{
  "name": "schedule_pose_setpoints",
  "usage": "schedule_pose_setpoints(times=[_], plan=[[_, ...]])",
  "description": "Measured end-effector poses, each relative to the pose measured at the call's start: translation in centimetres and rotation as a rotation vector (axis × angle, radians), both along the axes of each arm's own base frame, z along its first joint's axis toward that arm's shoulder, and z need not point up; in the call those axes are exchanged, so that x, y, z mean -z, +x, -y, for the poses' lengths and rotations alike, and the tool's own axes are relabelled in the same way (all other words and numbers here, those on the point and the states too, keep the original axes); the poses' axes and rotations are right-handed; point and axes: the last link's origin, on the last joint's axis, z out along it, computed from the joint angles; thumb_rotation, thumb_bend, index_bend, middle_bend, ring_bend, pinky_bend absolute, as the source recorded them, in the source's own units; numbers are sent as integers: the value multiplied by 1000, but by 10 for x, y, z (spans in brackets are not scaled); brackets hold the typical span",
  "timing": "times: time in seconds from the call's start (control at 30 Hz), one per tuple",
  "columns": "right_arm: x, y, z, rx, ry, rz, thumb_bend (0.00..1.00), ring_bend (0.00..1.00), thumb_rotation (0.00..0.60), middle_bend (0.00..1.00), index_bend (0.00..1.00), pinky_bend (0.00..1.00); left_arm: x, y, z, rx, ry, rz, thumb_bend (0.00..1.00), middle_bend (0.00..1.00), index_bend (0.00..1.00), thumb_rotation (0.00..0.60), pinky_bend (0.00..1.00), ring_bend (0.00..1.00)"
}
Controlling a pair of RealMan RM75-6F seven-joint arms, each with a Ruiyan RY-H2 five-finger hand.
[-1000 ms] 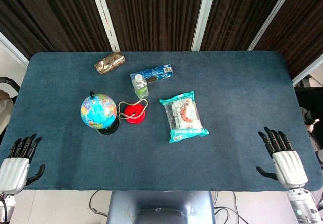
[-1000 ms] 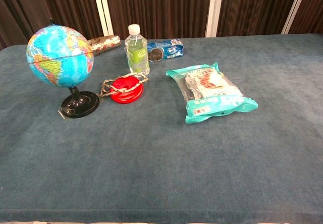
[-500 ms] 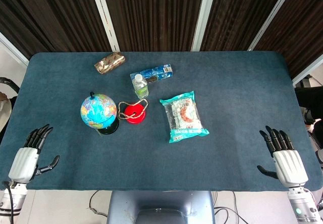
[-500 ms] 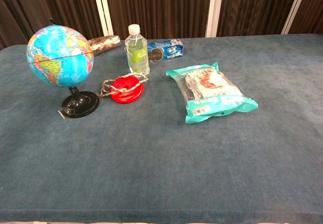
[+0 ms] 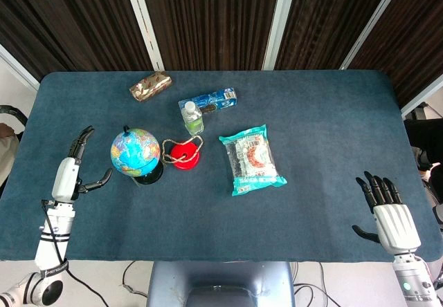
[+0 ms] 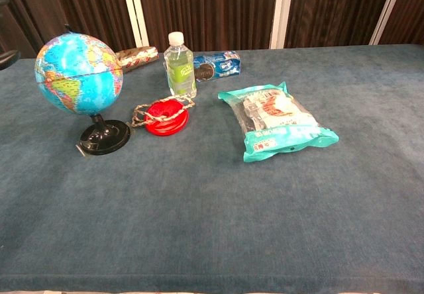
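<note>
- Left hand (image 5: 72,169): empty, fingers apart and extended, thumb spread toward the globe; it sits over the table's left part, near the globe but not touching it. In the chest view only a dark tip shows at the left edge.
- Globe (image 5: 136,150): upright on its black base (image 6: 104,138), just right of the left hand, on the blue table (image 5: 325,127). Blue sphere with coloured landmasses.
- Red disc (image 5: 185,154): lies flat just right of the globe's base, with a loop of twine (image 6: 142,114) across it. Whether the twine touches the base cannot be told.
- Water bottle (image 5: 193,117): stands upright behind the red disc, white cap, green label.
- Blue biscuit pack (image 5: 210,101): lies flat just behind the bottle; contact between them is not clear.
- Brown patterned packet (image 5: 150,86): lies toward the far edge, behind the globe, apart from the rest.
- Teal snack bag (image 5: 252,160): lies flat to the right of the red disc, near mid-table, apart from it.
- Right hand (image 5: 390,213): empty, fingers apart and extended, back of the hand up, at the near right corner of the table, well apart from every object. It does not show in the chest view.
</note>
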Motion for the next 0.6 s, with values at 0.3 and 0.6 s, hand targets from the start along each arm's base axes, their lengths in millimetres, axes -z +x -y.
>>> schedule_pose_setpoints(times=[0.3,0.6], plan=[[-2,0,-1,-2,0,3,112,0,600,0,0,0,11,6,-12,-15,10,8,304,0,0,600,19,0],[-3,0,-1,-4,-1,8,112,0,600,0,0,0,22,12,-19,-30,0,21,305,0,0,600,19,0]])
